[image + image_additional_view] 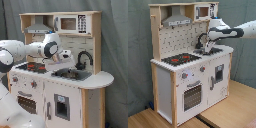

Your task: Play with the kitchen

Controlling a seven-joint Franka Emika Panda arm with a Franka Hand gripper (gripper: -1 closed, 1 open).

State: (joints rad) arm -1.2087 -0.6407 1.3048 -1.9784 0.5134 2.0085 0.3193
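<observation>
Gripper (206,46) over sink (73,75); faucet (84,58) close behind, microwave (177,21) overhead, stovetop (181,59) side free.
</observation>
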